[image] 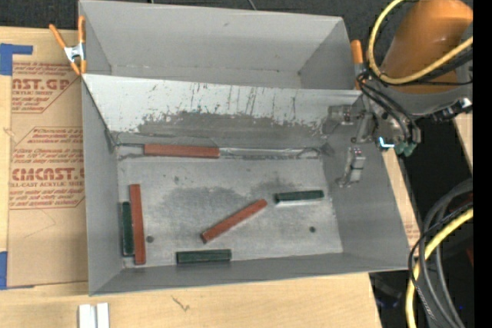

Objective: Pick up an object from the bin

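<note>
Loose bars on the floor of the grey bin (pixel 207 34): the back red-brown bar (pixel 181 151) lies along the foot of the rear wall. The left red-brown bar (pixel 136 223) and left dark green bar (pixel 125 229) lie side by side. The slanted red-brown bar (pixel 234 220) rests mid-floor, and the front dark green bar (pixel 204 257) lies near the front wall.

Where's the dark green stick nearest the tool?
In the camera view the dark green stick lies flat on the bin floor, right of centre, just right of the slanted red stick and below-left of the tool.
</note>
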`<state>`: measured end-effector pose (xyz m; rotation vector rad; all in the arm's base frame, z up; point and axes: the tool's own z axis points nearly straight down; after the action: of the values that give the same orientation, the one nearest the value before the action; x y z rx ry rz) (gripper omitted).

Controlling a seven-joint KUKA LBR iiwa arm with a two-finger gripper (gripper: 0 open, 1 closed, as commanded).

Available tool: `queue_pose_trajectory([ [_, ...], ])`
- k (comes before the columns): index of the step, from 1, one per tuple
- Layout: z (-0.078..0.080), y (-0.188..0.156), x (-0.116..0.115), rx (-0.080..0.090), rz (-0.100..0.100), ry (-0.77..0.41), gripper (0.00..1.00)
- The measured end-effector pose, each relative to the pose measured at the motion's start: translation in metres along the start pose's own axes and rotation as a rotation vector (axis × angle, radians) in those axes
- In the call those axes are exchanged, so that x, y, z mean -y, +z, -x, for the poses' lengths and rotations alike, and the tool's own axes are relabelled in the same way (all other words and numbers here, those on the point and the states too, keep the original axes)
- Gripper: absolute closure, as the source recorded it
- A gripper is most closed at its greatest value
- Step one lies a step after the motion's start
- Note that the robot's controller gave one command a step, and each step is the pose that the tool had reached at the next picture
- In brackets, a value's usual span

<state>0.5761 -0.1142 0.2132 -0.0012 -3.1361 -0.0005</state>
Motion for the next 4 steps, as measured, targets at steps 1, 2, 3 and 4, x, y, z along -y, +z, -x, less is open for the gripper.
queue_pose_trajectory([
  [1,0.002,-0.005,0.0,0.008,-0.001,-0.001,0.0],
  [2,-0.006,0.046,-0.002,0.014,0.0,0.059,0.0],
  [3,0.012,0.142,-0.01,0.006,-0.001,-0.184,1.0],
  [4,0.013,0.142,-0.01,0.01,-0.002,-0.184,0.0],
])
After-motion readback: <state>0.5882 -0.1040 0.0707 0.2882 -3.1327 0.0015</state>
